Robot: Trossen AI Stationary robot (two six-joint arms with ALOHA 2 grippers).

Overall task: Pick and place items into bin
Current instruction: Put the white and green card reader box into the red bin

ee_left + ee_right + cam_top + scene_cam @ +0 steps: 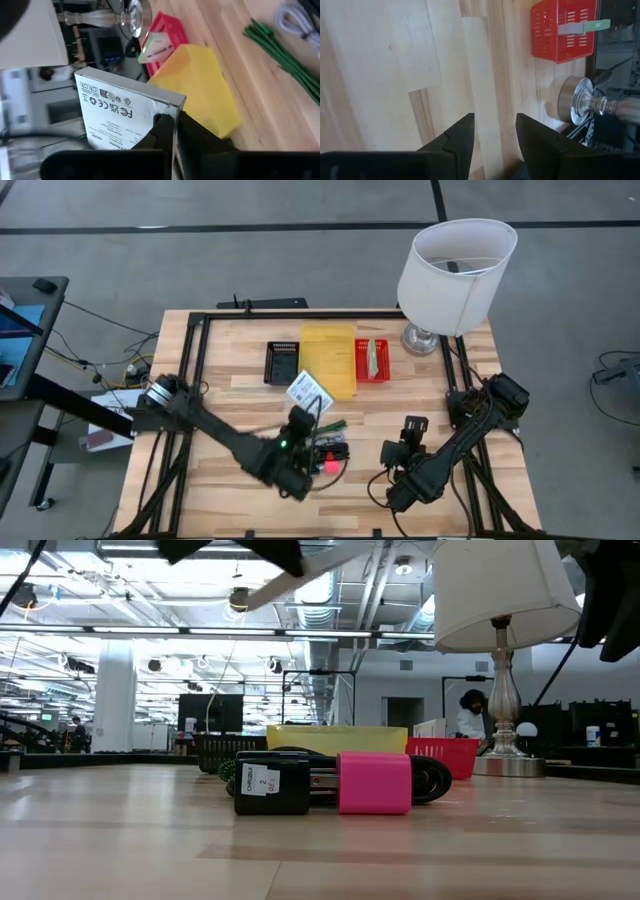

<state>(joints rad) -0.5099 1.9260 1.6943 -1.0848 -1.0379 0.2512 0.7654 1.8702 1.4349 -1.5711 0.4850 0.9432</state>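
Left arm reaches in from the table's (230,350) left edge toward the centre. Left gripper (303,412) is clamped on the white packet (309,391), lifted off the wood; left wrist view shows the packet (122,112) pinched at its lower edge, tilted, label facing the camera. It hangs just off the near left corner of the yellow tray (330,358), partly over it in the high view.

Black bin (282,362) sits just left of the tray. Bare wood left of and in front of the black bin, plenty of room there.

Under the left gripper on the table: a coil of black cable, black plug, pink block (374,782), and bundle of green cord (440,778). In the low view the block touches the plug.

Red basket (373,362) touches the tray's right side, green-striped packet (370,358) standing in it. Lamp (455,273) at the far right corner, its base (576,106) near the basket.

Right gripper (392,454) waits low at the near right, fingers (456,137) apart, nothing between them, over bare planks. Open wood between it and the basket.
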